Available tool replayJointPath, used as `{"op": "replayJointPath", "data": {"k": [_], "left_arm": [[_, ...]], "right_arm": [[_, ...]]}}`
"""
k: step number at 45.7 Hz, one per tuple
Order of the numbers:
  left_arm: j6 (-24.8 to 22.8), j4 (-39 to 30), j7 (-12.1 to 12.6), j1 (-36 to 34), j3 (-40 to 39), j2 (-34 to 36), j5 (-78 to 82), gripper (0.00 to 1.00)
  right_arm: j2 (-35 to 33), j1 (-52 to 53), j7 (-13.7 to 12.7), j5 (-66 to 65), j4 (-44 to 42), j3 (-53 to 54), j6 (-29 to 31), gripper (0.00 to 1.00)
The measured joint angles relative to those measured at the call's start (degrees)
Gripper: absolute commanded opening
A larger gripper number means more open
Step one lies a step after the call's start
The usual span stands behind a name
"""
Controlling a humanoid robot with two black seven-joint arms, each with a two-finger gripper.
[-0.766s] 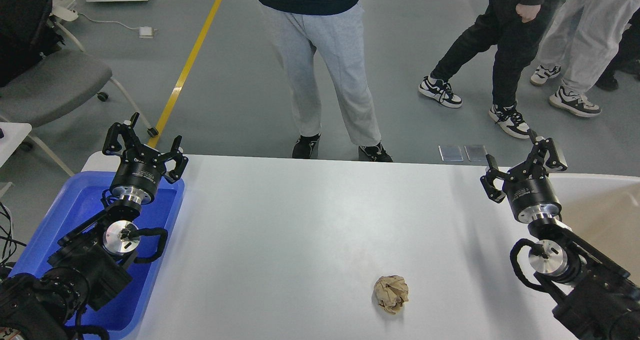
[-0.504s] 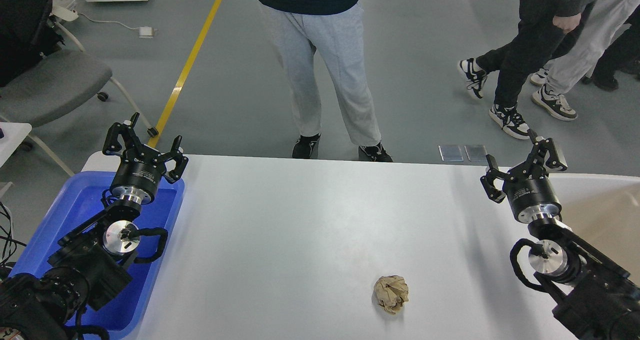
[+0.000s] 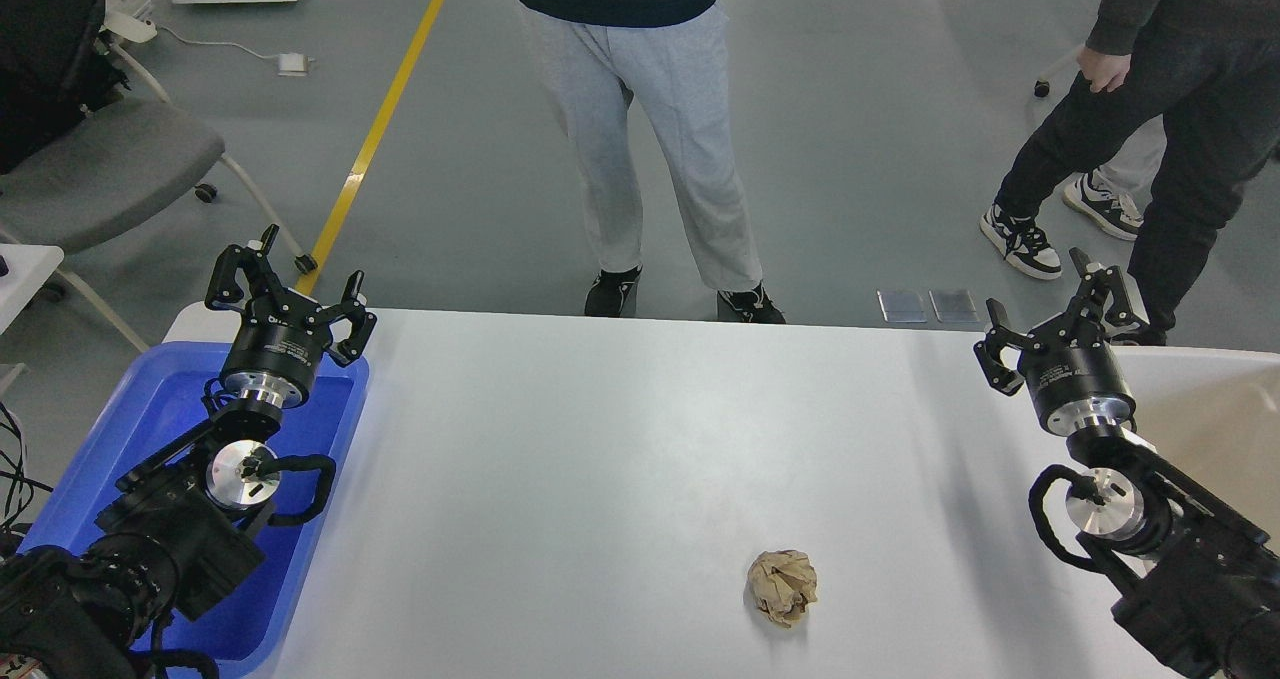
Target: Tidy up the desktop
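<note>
Inspecting the desktop (image 3: 600,439), one white surface spanned most of the view, with tidying judged not yet begun. One blue tray (image 3: 150,409) sat at its left end and one beige bin (image 3: 1210,409) at its right. Two grippers, left (image 3: 290,289) and right (image 3: 1062,319), hung spread and empty. One paper ball (image 3: 783,586) lay near its front edge; the next move likely called for the right arm to reach it.

Single head view, mounted high, facing forward and steeply down. Near field: large smooth white rectangular desktop (image 3: 620,459) fills the lower frame, both black arms entering at the bottom corners. Far field: grey floor with yellow painted line (image 3: 385,124) beyond the table edge.
</note>
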Motion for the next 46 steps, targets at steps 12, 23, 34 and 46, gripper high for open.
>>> {"op": "replayJointPath", "data": {"k": [12,23,34,46], "left_arm": [[0.0,0.0,0.0,0.0,0.0,0.0,0.0,1.00],[0.0,0.0,0.0,0.0,0.0,0.0,0.0,1.00],[0.0,-0.1,0.0,0.0,-0.1,0.0,0.0,1.00],[-0.1,-0.1,0.1,0.0,-0.1,0.0,0.0,1.00]], "right_arm": [[-1.5,0.8,-5.0,0.6,1.1,-0.2,-1.1,1.00],[-6.1,1.1,-9.2,1.1,6.2,-4.3,-2.5,1.00],[-12.3,3.9,-10.5,-2.5,11.3,-13.8,-2.9,1.00],[-18.7,16.7,-10.8,-17.4,19.4,-33.2,-4.8,1.00]]}}
